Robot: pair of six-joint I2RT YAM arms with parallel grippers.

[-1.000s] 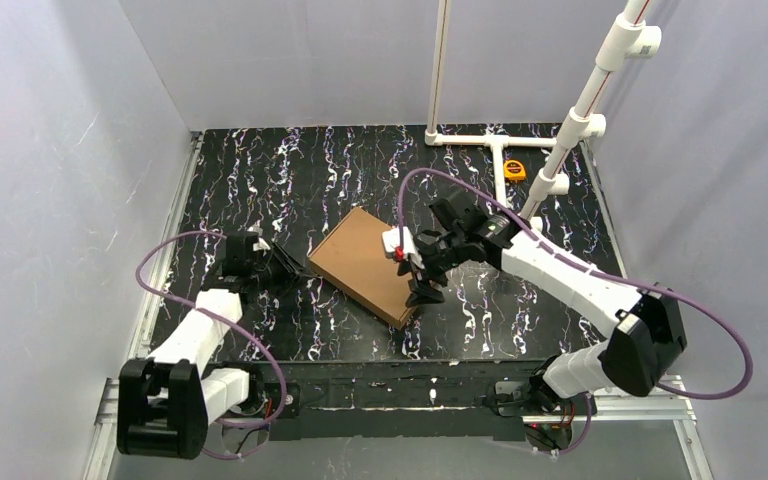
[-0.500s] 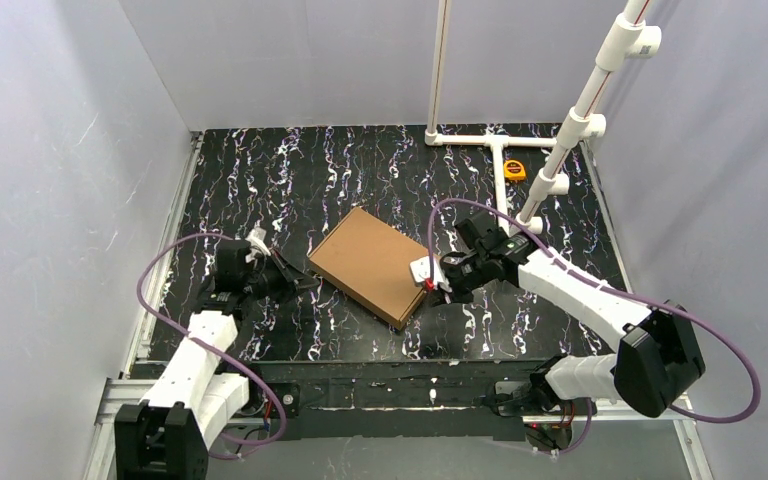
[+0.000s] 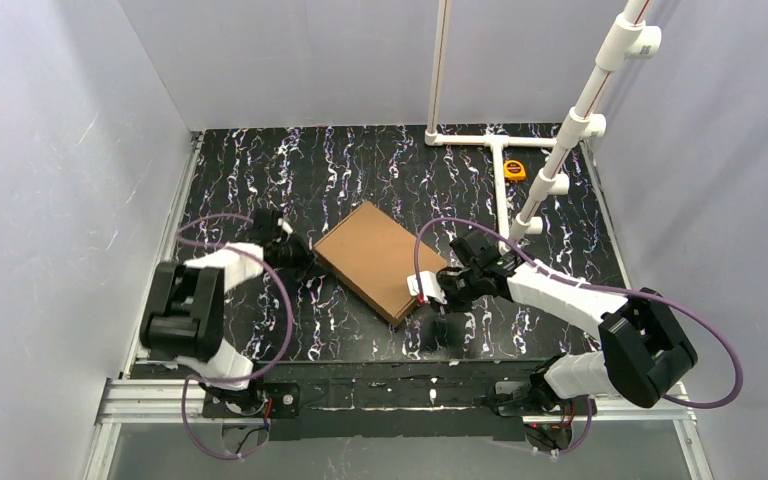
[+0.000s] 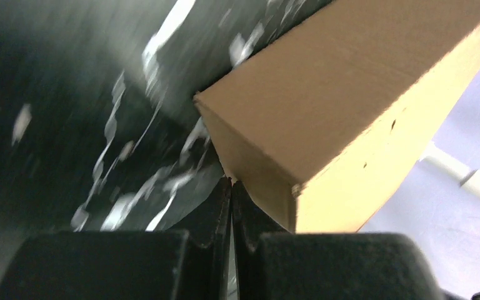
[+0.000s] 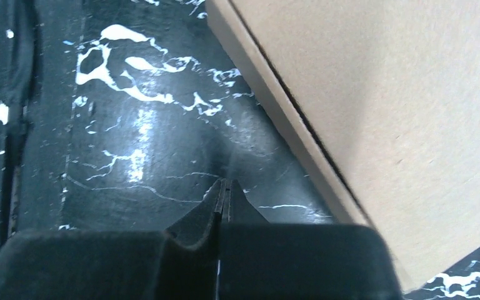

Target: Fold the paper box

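From above, the box (image 3: 380,262) lies closed and flat mid-table (image 3: 260,170). The left gripper (image 3: 300,258) is at its left corner and the right gripper (image 3: 432,296) by its near right corner; jaws unreadable here.

Left wrist view: fingers pressed together, empty, tips at the box's corner, contact unclear.

Right wrist view: fingers likewise closed on nothing, just beside the box's side edge.

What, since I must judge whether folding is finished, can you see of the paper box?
The paper box is plain brown corrugated cardboard, folded shut into a shallow rectangle, lying flat and diagonal on the table. A dark seam runs under its lid edge. The shut left gripper sits at its left corner, contact unclear; the shut right gripper is beside its near-right side, apart.
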